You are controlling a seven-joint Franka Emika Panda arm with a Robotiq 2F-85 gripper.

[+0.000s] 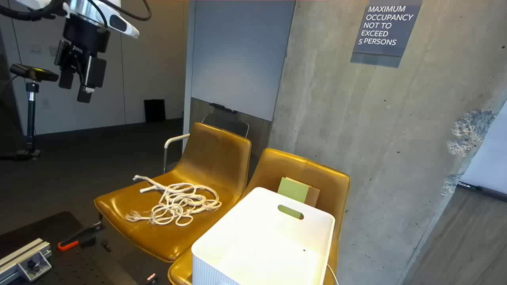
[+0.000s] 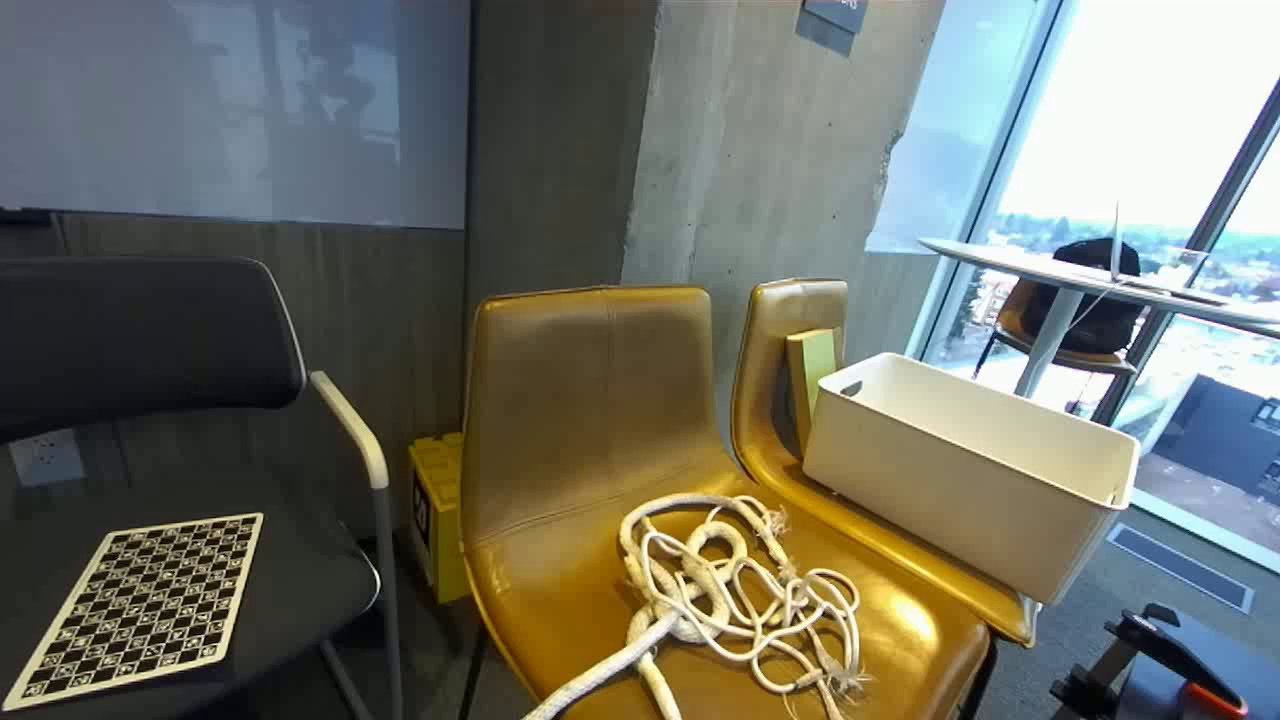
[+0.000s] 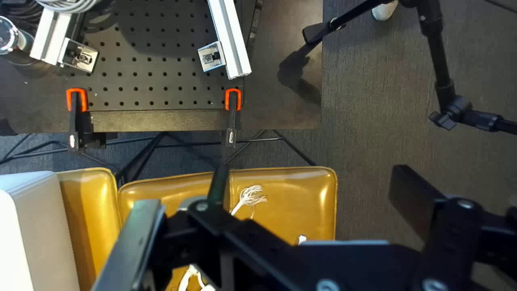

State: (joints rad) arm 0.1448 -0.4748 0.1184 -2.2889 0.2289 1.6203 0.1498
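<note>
The white rope [image 1: 170, 206] lies tangled on the mustard leather chair [image 1: 216, 154]; its thick part (not a frayed end [image 3: 251, 197]) should pinch best. The gripper [image 1: 76, 91] hangs high, spread wide and empty; the white bin [image 2: 930, 480] wants clearance.

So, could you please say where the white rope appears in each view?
In an exterior view: the white rope, lower left of centre, on a mustard chair.
In an exterior view: the rope, bottom middle.
In the wrist view: rope partly hidden, a frayed end just below centre.
Shared landmark: the white bin, right of the rope in both exterior views, left in the wrist view.
</note>
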